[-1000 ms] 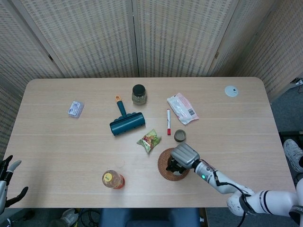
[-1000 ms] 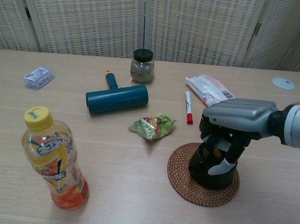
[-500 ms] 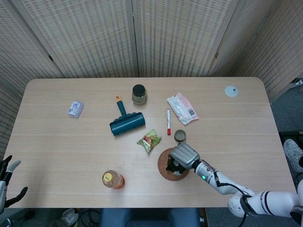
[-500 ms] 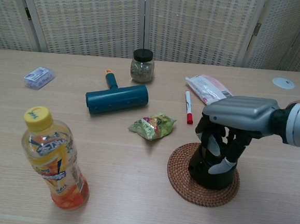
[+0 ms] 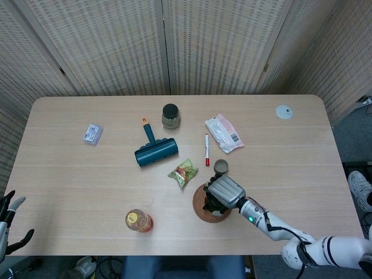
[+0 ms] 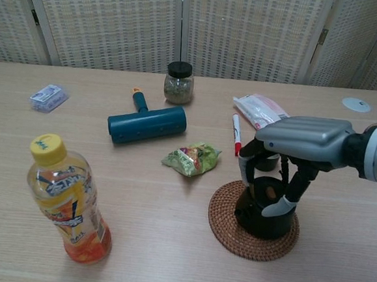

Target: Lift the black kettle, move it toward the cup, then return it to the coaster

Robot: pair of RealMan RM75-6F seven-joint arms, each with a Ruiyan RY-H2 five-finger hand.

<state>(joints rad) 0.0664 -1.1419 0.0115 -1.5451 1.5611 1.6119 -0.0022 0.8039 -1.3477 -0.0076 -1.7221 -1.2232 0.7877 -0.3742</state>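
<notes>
The black kettle (image 6: 264,215) stands on the round woven coaster (image 6: 233,239) near the table's front edge; the head view shows this kettle (image 5: 209,204) and coaster (image 5: 199,210) partly under my hand. My right hand (image 6: 306,140) hovers just above the kettle, fingers spread down around its top, one fingertip (image 6: 276,207) at its right side. From above, the right hand (image 5: 225,190) covers most of the kettle. The small cup (image 6: 266,163) sits just behind the coaster, also seen as a cup (image 5: 221,167) from above. My left hand (image 5: 9,224) hangs open off the table's front left corner.
A yellow-capped drink bottle (image 6: 66,200) stands at the front left. A green snack packet (image 6: 192,158), a teal lint roller (image 6: 147,123) and a red marker (image 6: 236,135) lie mid-table. A jar (image 6: 179,82), a white packet (image 6: 261,111) and a blister pack (image 6: 48,96) lie further back.
My right hand has risen a little off the kettle and its fingers have spread from a curled wrap around it. The kettle stays on the coaster.
</notes>
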